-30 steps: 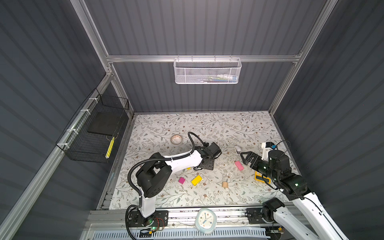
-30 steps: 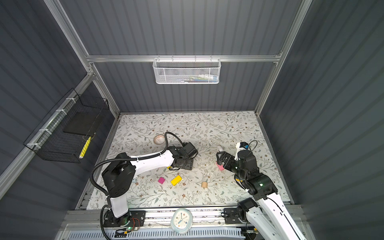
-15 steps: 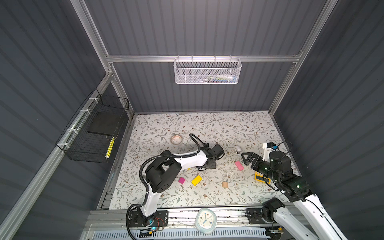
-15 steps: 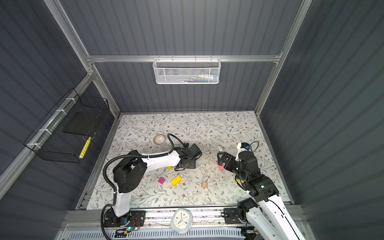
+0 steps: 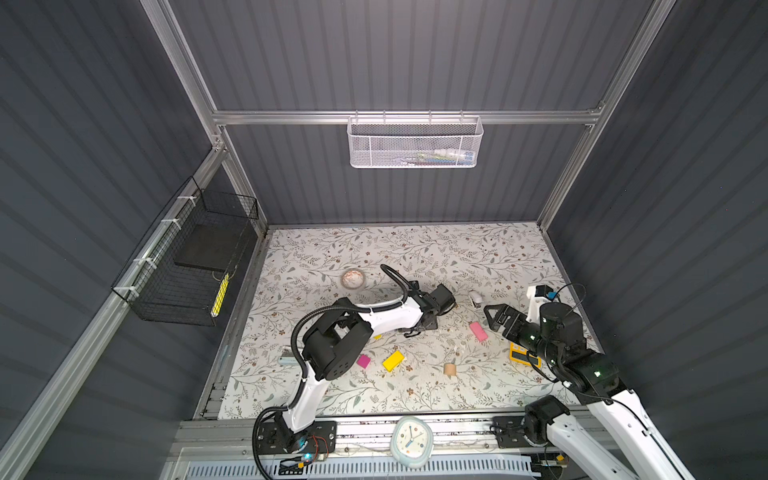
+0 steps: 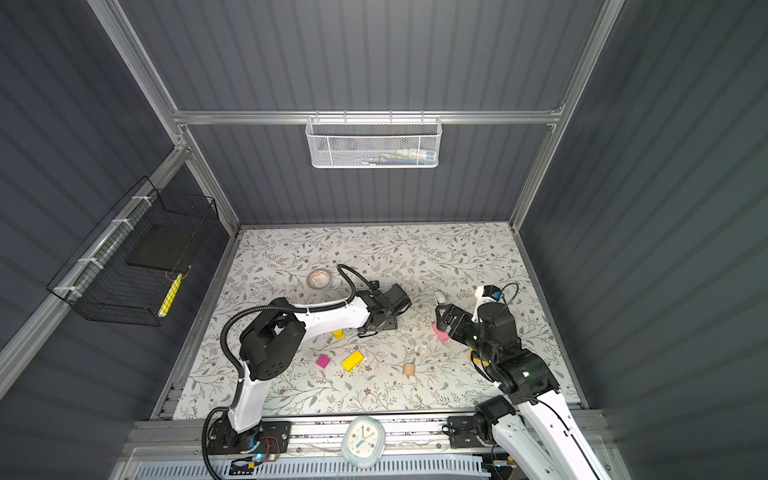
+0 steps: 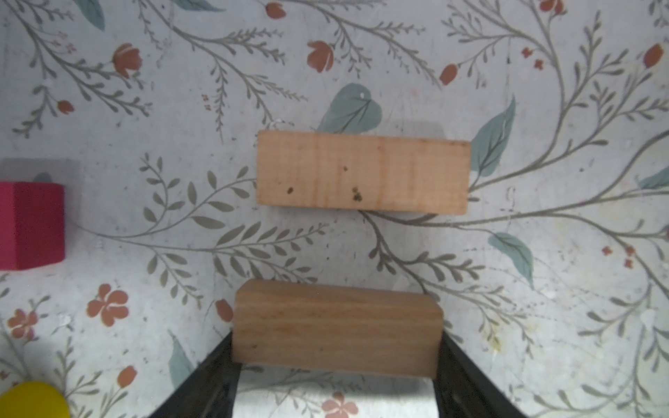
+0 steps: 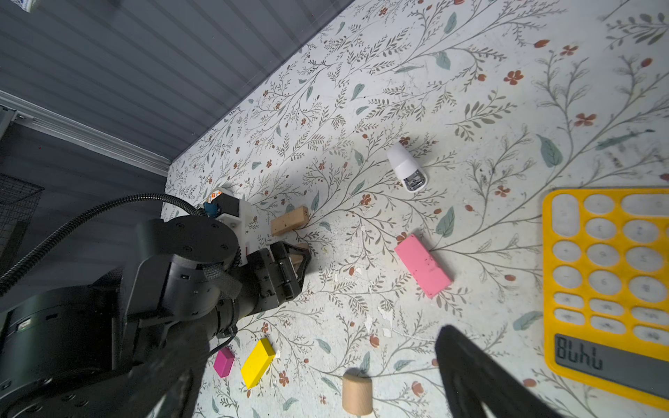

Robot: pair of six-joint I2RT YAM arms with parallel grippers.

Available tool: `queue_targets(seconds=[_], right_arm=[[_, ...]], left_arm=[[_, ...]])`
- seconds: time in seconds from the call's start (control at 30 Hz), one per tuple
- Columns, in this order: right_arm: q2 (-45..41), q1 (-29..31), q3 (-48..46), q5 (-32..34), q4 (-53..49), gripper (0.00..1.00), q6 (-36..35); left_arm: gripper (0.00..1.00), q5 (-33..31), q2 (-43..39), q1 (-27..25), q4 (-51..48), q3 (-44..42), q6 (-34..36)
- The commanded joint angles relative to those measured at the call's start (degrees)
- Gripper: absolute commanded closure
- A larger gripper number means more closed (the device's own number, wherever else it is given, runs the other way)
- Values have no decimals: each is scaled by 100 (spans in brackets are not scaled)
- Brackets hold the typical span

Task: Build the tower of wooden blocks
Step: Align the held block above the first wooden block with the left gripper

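- The left tool (image 8: 301, 256) is closed end to end on a tan bar (image 7: 336, 322), low over the desk (image 8: 470, 90) and near a second tan bar (image 7: 362, 173) that lies flat.
- The right tool (image 5: 493, 318) gapes wide and empty near the pink bar (image 8: 421, 266).
- No tower stands yet. The yellow bar (image 8: 257, 362), magenta cube (image 8: 223, 362) and cylinder (image 8: 357, 394) lie scattered.
- The blocks look light, stiff and smooth, so pinch them across flat parallel faces at mid-length. The cylinder may roll.

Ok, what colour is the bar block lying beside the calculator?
The bar block is pink; the right wrist view shows it best.
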Motion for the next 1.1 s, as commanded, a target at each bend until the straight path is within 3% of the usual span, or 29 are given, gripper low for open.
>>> queue_targets(seconds=[0.0,1.07], right_arm=[[-29,-13,130,96,-92,1,-84],[-15,-14,190,202,-156,1,-49]], left_arm=[[28,152,358,48,-257,-21,-239],[24,25,884,243,-345,501,192]])
